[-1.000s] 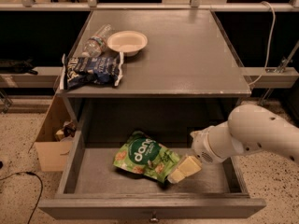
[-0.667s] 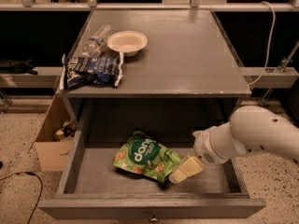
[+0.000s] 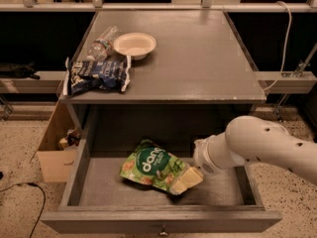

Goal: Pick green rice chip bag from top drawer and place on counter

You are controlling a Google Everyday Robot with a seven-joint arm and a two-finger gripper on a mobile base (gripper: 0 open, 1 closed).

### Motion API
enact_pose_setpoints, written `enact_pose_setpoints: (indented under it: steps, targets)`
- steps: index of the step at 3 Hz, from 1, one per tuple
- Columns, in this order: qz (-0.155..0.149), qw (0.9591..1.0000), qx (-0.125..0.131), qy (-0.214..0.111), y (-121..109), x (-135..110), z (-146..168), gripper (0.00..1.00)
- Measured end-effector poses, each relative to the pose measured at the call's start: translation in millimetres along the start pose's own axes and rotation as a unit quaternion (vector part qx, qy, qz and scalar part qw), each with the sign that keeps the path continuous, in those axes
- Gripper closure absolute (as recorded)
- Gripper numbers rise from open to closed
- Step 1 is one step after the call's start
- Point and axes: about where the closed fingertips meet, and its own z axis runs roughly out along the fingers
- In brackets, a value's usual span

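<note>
The green rice chip bag (image 3: 151, 166) lies flat on the floor of the open top drawer (image 3: 104, 190), near its middle. My gripper (image 3: 185, 181) reaches in from the right, its pale fingertips at the bag's right end. The white arm (image 3: 262, 145) hangs over the drawer's right side. The grey counter (image 3: 198, 58) is above the drawer.
On the counter's left part are a dark blue and white snack bag (image 3: 96, 76), a plastic bottle (image 3: 102, 43) lying down and a pale bowl (image 3: 134, 44). A cardboard box (image 3: 57, 150) stands on the floor left of the cabinet. A white cable (image 3: 285, 38) hangs at the right.
The arm has shifted very slightly; the gripper stays at the bag's right end. The bag has not moved.
</note>
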Motion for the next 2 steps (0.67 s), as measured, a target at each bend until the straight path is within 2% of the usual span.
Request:
enact_pose_setpoints:
  steps: [2]
  targets:
    - [-0.018, 0.9998, -0.009, 0.007, 8.8, -23.1, 35.2, 0.00]
